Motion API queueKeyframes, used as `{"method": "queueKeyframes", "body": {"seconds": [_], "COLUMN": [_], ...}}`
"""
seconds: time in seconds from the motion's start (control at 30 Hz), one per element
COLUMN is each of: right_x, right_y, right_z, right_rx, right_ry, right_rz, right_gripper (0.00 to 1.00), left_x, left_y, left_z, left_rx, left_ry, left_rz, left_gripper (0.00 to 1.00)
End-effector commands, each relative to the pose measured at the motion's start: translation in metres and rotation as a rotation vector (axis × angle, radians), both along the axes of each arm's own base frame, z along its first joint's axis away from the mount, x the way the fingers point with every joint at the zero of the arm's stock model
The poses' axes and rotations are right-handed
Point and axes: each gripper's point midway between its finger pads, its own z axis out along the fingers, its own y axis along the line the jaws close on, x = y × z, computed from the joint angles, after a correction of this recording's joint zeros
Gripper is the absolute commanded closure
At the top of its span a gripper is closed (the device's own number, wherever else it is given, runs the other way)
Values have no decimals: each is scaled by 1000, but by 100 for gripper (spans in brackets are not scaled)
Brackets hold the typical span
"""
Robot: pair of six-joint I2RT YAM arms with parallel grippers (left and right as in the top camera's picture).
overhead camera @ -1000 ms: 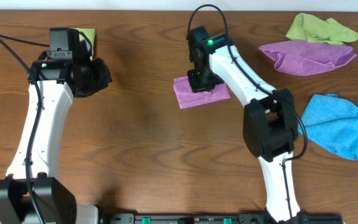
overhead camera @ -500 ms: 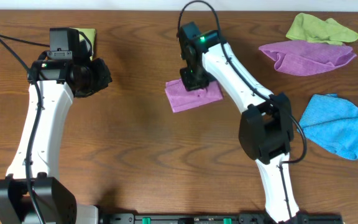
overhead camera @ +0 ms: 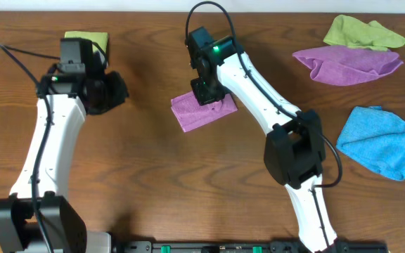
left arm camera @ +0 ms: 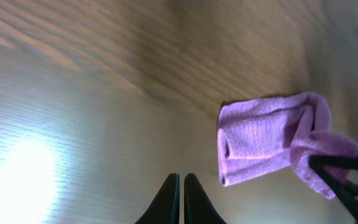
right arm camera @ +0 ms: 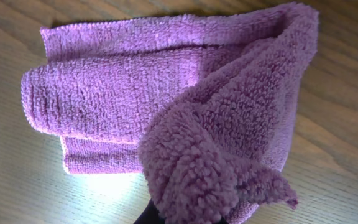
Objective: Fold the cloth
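Clamping down on a bunched edge of the cloth, the right gripper is sitting right over the cloth's far right part, jaws closed on the pile; in the right wrist view the cloth is lying folded into a thick stack with rolled layers showing at its left end, and one fuzzy flap is rising toward the camera where the fingers are pinching it, fingers themselves mostly hidden under the fabric. Cloth is lying on the table a little beyond the table's middle, slightly skewed to the table's edges, no tag showing in any view. Left gripper is hovering over the table's left half toward the far edge, well apart from the cloth, holding nothing; in the left wrist view the left gripper is showing its two fingertips together with only a thin slit between them, bare wood under them, and the cloth is showing beyond with a dark finger of the other arm touching its raised end. A yellow-green cloth is peeking out at the table's far left, partly hidden behind the left arm. At the table's far right a green cloth is lying rumpled, a purple heap is lying just nearer than it, touching or nearly so, and a blue cloth is lying at the table's right edge, nearer again and apart from the heap
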Motion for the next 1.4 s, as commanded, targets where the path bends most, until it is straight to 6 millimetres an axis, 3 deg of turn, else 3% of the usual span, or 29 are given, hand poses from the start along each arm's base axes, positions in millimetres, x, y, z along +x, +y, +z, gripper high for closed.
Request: {"method": "queueKeyframes", "body": {"seconds": [0.0, 0.13, 0.37, 0.57, 0.77, 1.37], "right_x": [5, 3, -3, -4, -6, -29], "right_y": [-2, -1, 13, 12, 11, 33], "right_z": [-1, -1, 1, 1, 0, 3], "right_rx": [11, 25, 99, 95, 91, 163], "right_ry": [1, 12, 48, 53, 60, 138], "right_rz": [-22, -23, -9, -5, -2, 52], "right_gripper": [99, 99, 99, 99, 99, 99], "left_x": [-13, -21, -20, -8, -14, -13], "left_y": [-25, -47, -77, -106, -110, -109], "left_z": [-32, -64, -87, -107, -129, -138], "left_rx": [-130, -237, -287, -378, -380, -332], "left_ry": [55, 64, 52, 69, 133, 132], "left_rz": [15, 48, 32, 15, 24, 50], "left_gripper": [94, 94, 94, 94, 94, 94]}}
